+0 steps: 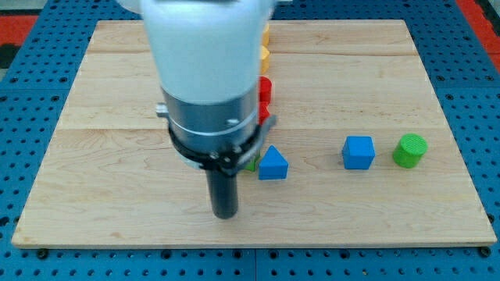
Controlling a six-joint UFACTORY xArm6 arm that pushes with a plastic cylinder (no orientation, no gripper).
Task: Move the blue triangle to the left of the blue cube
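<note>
My tip [225, 215] rests on the wooden board [117, 211] toward the view's bottom, a little left of centre. No gripper on this rod, so nothing to spread or pinch; the tip touches no block.

Blue triangle [273, 163]: up and to the view's right of my tip, near but clearly apart from it.

Blue cube [358, 152]: well to the view's right of the triangle, in roughly the same row. So the triangle already sits on the cube's left side, with an open stretch of board between them.

Green cylinder [409, 150]: just beside the blue cube on its right, a small gap between.

Green block [252, 164]: only a sliver shows at the triangle's left edge; the rest is hidden by my arm, shape not readable.

Red blocks [266, 92]: thin slices visible along the arm's right edge, above the triangle. Shapes cannot be told.

Yellow blocks [266, 45]: slivers near the view's top, also mostly covered by the arm.
</note>
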